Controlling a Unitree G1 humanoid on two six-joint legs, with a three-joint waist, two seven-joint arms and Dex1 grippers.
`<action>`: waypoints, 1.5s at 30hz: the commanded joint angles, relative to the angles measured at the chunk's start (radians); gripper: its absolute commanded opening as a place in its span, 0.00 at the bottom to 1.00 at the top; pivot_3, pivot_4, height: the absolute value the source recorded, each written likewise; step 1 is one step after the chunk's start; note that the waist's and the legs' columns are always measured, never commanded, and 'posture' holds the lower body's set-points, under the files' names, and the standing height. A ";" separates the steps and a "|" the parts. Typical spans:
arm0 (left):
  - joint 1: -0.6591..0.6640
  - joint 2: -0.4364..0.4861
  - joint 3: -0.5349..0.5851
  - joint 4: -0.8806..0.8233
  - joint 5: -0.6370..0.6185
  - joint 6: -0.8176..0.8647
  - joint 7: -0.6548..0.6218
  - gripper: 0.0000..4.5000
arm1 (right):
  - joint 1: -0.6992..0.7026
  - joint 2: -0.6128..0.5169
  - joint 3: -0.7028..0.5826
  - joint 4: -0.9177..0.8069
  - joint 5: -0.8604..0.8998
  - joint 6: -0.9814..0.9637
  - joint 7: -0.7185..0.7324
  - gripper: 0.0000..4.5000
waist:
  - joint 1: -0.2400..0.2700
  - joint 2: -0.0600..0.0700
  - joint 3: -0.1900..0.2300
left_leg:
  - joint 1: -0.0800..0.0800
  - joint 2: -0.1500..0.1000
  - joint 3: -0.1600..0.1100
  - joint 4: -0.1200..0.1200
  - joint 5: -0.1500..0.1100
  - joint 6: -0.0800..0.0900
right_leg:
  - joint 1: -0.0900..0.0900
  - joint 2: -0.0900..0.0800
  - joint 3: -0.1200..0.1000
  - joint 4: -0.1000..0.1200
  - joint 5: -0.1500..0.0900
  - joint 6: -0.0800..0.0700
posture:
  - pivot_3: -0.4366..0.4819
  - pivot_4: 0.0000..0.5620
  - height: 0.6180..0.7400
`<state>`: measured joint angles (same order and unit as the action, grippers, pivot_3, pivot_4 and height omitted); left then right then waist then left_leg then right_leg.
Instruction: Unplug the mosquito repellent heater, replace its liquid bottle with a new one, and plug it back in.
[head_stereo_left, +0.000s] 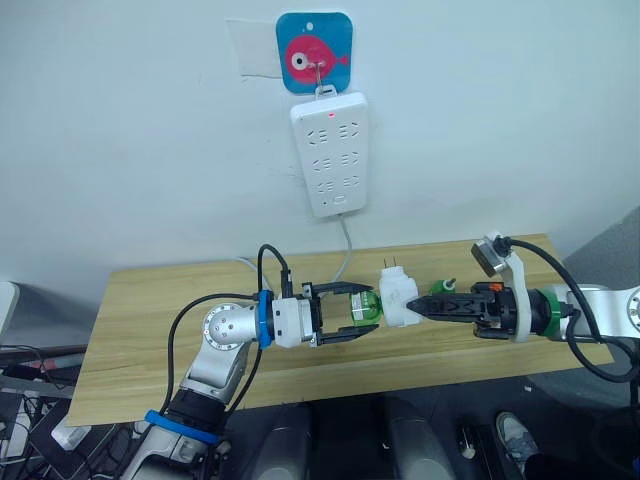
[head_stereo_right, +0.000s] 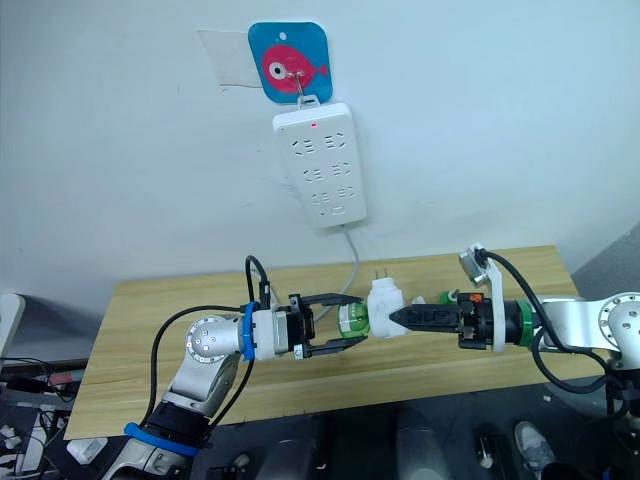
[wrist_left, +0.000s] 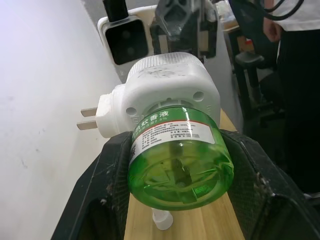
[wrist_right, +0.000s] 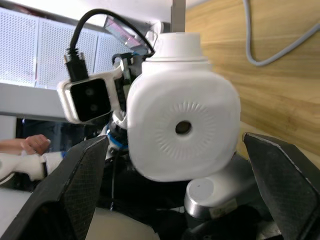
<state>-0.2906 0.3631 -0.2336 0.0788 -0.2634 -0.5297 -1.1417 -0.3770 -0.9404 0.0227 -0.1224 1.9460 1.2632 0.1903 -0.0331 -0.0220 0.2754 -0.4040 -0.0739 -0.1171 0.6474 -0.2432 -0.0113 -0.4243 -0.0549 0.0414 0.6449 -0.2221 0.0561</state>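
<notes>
The mosquito repellent heater (head_stereo_left: 398, 297), a small white unit with its two prongs bare, hangs unplugged in the air over the table between my two grippers. A green liquid bottle (wrist_left: 177, 155) is screwed into its left end. My left gripper (head_stereo_left: 368, 311) is shut on that bottle, one black finger on each side. My right gripper (head_stereo_left: 417, 306) meets the heater's vent end (wrist_right: 182, 125) from the right. Its fingers (wrist_right: 75, 190) stand apart above and below the heater, with a gap showing on one side.
A long white power strip (head_stereo_left: 330, 153) hangs on the wall from a blue fish hook (head_stereo_left: 314, 52), its cable dropping onto the wooden table (head_stereo_left: 150, 320). A small green-topped item (head_stereo_left: 447, 287) stands behind my right gripper. A person (wrist_left: 295, 75) stands past the table's right end.
</notes>
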 joint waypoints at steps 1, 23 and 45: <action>-0.001 -0.006 -0.009 -0.048 -0.019 0.000 0.014 0.50 | 0.001 0.014 -0.002 -0.025 0.026 -0.018 -0.014 0.99 | 0.000 0.000 0.000 | 0.000 0.000 0.000 0.000 0.000 0.000 | 0.000 0.000 0.000 0.000 0.000 0.000 | 0.39 0.45 1.00; 0.030 -0.002 -0.027 -0.105 -0.028 0.046 0.025 0.50 | 0.001 0.050 -0.003 -0.046 0.026 -0.017 -0.012 0.66 | 0.000 0.000 0.000 | 0.000 0.000 0.000 0.000 0.000 0.000 | 0.000 0.000 0.000 0.000 0.000 0.000 | 0.40 0.44 1.00; -0.004 0.129 -0.115 -0.310 0.255 0.635 0.234 1.00 | -0.048 0.077 0.061 -0.155 0.026 -0.200 -0.518 0.66 | 0.000 0.001 -0.001 | 0.001 0.000 0.000 -0.001 0.000 0.000 | 0.000 0.000 0.000 0.001 0.000 0.000 | 0.40 0.39 1.00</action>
<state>-0.2762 0.5009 -0.3259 -0.2047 -0.0383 0.0868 -0.9247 -0.4135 -0.8651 0.0950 -0.2305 1.9471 1.0776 -0.3161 -0.0333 -0.0214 0.2746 -0.4034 -0.0741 -0.1168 0.6469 -0.2431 -0.0114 -0.4242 -0.0547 0.0418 0.6455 -0.2220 0.0561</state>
